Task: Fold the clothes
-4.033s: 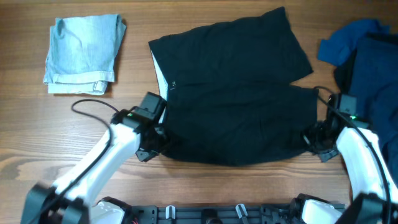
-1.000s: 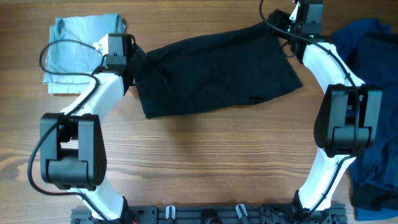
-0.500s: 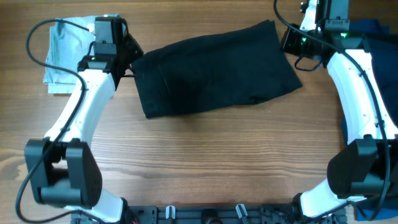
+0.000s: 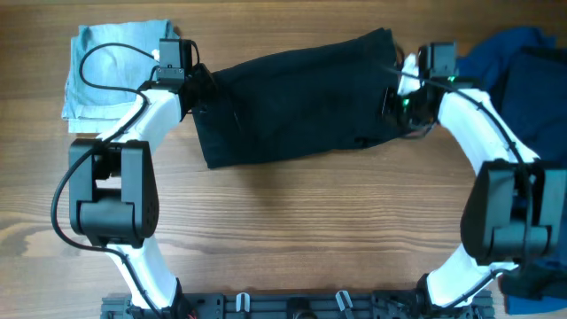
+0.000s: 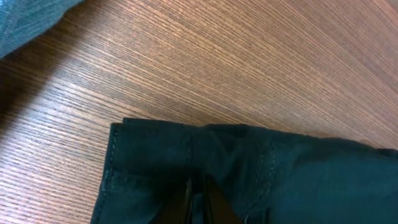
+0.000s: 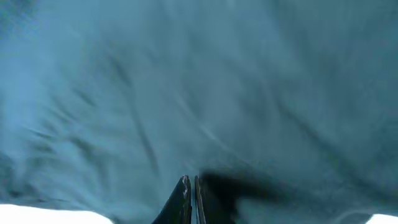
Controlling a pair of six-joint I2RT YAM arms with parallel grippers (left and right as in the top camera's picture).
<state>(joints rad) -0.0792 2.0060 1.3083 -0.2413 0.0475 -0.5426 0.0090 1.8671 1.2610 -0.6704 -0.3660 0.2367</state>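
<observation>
**Black shorts**: one flat dark band at the middle of the table's far edge. The long axis runs left to right, with the right end tilted slightly toward the far edge. They look folded over once.

**Left gripper**: over the left short end of the shorts. Fingers are pressed together, tips down at the stitched edge. Whether any cloth is caught between them cannot be told.

**Right gripper**: over the right short end. Fingers are pressed together. Cloth fills its own camera view, so a pinch cannot be confirmed.

**Governing relation:** the shorts lie between the two tools, one arm at each end of the long axis and neither nearer. A fold bringing one end onto the other seems the likely next move.

**Room:**
- The near half of the table is bare wood and open.
- A pale blue garment lies folded at the far left corner, near the left gripper and apart from the shorts.
- Dark blue garments are heaped along the right edge, close behind the right arm. Clearance is tightest there
</observation>
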